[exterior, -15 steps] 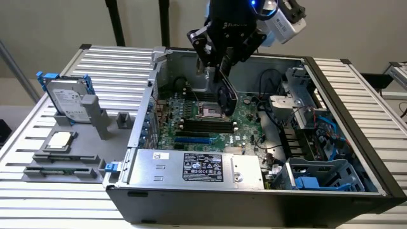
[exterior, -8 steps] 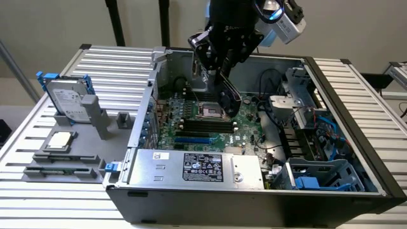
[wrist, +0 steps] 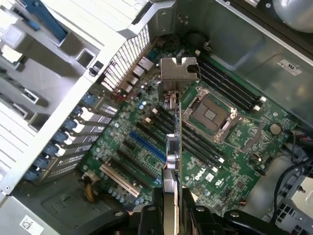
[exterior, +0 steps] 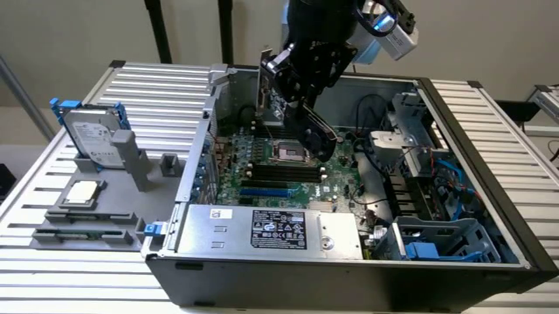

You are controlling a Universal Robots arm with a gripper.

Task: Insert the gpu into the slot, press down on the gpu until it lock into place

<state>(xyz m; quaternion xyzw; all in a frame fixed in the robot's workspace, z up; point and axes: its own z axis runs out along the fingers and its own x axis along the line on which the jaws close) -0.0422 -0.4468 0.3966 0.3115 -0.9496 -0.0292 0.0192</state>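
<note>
From the exterior view we see the gripper (exterior: 302, 108) reaching down into the open computer case (exterior: 489, 216), closed tight on the gpu (exterior: 316, 136). The gpu is a thin, flat black card held tilted in the air above the green motherboard (exterior: 341, 180). It is clear of the slot (exterior: 264, 193), a narrow bright-blue plastic strip lying bare beside the black memory slots (exterior: 284, 173) and near the silver labelled power-supply box (exterior: 271, 229). This view also gives us the ribbed metal table (exterior: 157, 85) and, at the exterior view's left, a hard drive (exterior: 91, 140) standing upright in a grey fixture (exterior: 131, 170).

The wrist view turns the card edge-on. We see it as a slim dark line, capped at its far end by a folded, dull grey metal bracket (wrist: 178, 73). A black finger (wrist: 146, 220) presses on each side of its near end. Behind the card we make out the square CPU socket (wrist: 210, 115) with its shiny frame, the perforated rear wall (wrist: 129, 61) of the case, and the blue strip running aslant, apart from the card's edge
</note>
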